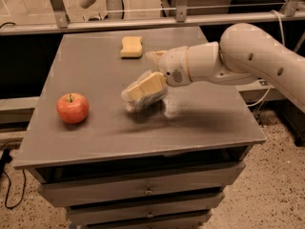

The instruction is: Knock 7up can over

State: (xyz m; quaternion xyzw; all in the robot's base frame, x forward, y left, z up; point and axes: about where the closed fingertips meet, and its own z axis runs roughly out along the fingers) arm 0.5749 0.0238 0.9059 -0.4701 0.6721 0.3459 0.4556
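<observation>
**A:** First entry, far left?
**B:** Cable (5,173), black, on the floor by the table's left corner.

**A:** The table?
**B:** Table (95,137), grey, flat top. Drawers (147,191) under the front edge, stacked and closed.

**A:** On the top, left side?
**B:** Apple (73,108), red, stem up. It stands alone near the left edge, well apart from everything else.

**A:** Next along?
**B:** Sponge (131,46), yellow, lying flat near the back edge, left of centre.

**A:** The task's thing?
**B:** Can (145,103), pale silver-grey, about mid-table. It is in front of the sponge and well right of the apple. It sits against the underside of the gripper's near finger (143,86), on the camera side. Upright or tipped: cannot tell.

**A:** The gripper?
**B:** Gripper (140,74), cream, low over the middle of the top and pointing left. Its jaws stand apart: one finger is forward over the can, the other is back toward the sponge. Nothing is clasped between them. The far finger is near the sponge, but they do not touch.

**A:** And right of that?
**B:** Arm (248,56), white and thick, coming in from the right edge over the table's right half. Its shadow lies on the top beneath it.

**A:** Last entry?
**B:** Floor (281,194), speckled, to the right of the table.
</observation>
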